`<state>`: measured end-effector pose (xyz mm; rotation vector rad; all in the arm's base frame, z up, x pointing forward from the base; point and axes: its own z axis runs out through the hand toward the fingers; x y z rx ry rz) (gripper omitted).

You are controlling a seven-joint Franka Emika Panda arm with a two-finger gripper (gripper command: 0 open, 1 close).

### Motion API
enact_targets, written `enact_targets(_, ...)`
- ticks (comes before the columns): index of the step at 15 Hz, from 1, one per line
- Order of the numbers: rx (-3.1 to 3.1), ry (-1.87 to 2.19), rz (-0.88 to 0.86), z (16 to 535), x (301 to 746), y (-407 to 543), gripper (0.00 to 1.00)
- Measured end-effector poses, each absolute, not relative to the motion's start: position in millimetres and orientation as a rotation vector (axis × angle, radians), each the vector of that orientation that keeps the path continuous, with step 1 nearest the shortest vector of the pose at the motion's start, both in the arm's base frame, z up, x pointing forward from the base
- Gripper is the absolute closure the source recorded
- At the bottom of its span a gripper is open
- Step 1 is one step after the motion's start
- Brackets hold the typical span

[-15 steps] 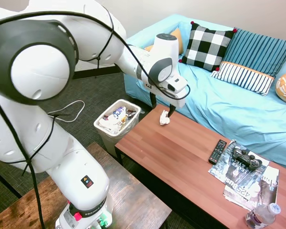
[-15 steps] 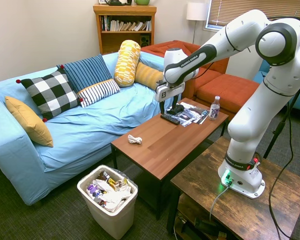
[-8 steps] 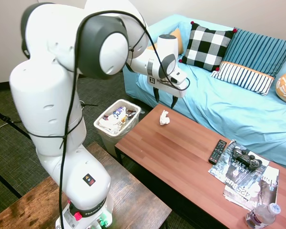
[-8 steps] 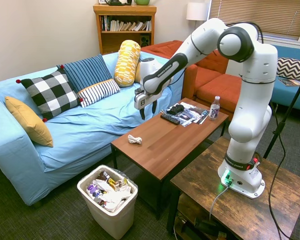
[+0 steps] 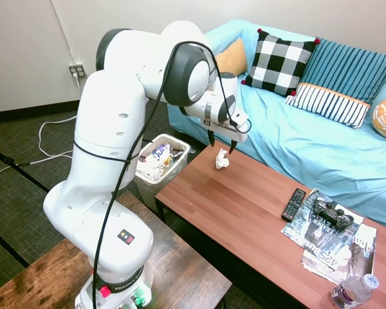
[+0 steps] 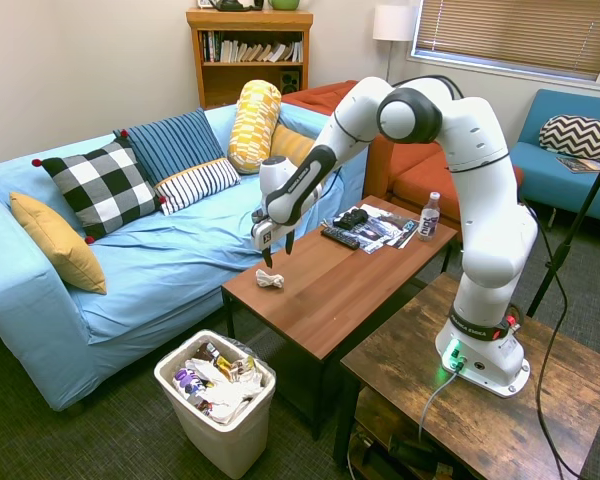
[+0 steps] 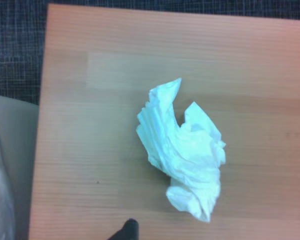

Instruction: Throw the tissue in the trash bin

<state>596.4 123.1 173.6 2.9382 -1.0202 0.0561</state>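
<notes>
The small crumpled white paper tissue (image 5: 222,159) lies on the reddish-brown wooden coffee table (image 5: 257,219), near the tabletop's corner nearest the trash bin and just inside the edge facing the blue-covered sofa (image 5: 309,141). It is loose, resting on its own folds, with nothing touching it. The white arm's two-finger gripper (image 5: 221,143) hangs just above it, pointing down, fingers spread with nothing between them (the wad sits roughly under the gap, so the pose looks like a lineup for a straight descent). The wrist view puts the tissue (image 7: 182,150) near mid-frame, which fits that reading.

The small whitish translucent plastic trash bin (image 6: 220,425) stands on the floor just off that same short end of the table, already filled with wrappers and paper. Its closeness likely keeps the carry short once the tissue is gripped; the grasp itself is not yet made.
</notes>
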Motion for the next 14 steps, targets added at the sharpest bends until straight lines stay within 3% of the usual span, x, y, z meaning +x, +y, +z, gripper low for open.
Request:
enact_targets(4,2.929,-0.993,0.053,126.8,607.6,136.0,0.00)
enact_targets(5,2.925,-1.000,0.058,122.3,612.1,134.6,1.00)
enact_targets(14,2.916,-1.022,0.060,107.9,625.1,136.8,1.00)
